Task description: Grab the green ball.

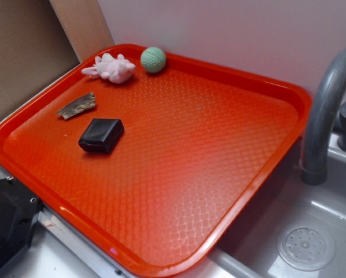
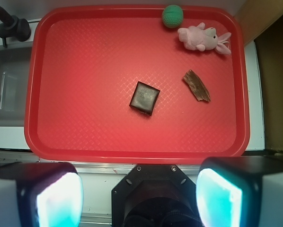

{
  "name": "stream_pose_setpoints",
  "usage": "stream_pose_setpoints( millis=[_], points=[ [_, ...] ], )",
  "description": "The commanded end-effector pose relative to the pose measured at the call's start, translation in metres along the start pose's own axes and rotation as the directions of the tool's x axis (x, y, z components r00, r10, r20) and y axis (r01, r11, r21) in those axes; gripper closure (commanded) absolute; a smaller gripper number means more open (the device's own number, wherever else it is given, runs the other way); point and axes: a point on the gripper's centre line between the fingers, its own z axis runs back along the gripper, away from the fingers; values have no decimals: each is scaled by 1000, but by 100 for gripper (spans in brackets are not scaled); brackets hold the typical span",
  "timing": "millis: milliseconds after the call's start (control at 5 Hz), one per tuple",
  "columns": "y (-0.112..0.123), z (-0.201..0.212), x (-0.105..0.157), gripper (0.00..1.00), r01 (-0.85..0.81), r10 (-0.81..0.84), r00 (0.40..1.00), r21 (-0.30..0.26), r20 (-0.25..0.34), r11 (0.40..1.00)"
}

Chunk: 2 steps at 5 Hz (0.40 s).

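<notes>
A green ball [image 1: 153, 59] sits at the far edge of a red tray [image 1: 219, 174], touching or nearly touching the raised rim, with a pink toy [image 1: 110, 68] just beside it. In the wrist view the ball lies at the top of the tray, well apart from the gripper [image 2: 139, 189], whose two pale pads [image 2: 58, 198] stand wide apart at the bottom of the frame with nothing between them.

Nearer the tray's middle lie a dark block [image 1: 102, 135] and a sliver of bark [image 1: 77, 106], both clear of the ball.

The ball looks small and light, its surface finely dimpled in a grid, which should give the pads some purchase. It appears to be foam or soft rubber, so it likely yields a little under pressure and is not fragile. Being round, it is apt to roll or squirt out if pinched off-centre, and the textured tray offers little to hold it still.

The best hold seems to be across its widest part, pads on opposite sides at mid-height. The rim behind and the toy on one side crowd the ball, so the jaws probably need to straddle it along the line running parallel to the rim, or come straight down from above.
</notes>
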Motion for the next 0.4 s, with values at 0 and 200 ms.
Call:
stream_pose_setpoints(
  millis=[0,200],
  points=[
    [0,0,0,0,0,0,1000,0,0,1000],
    [25,-55,45,0,-19,8,998,165,67,986]
  ],
)
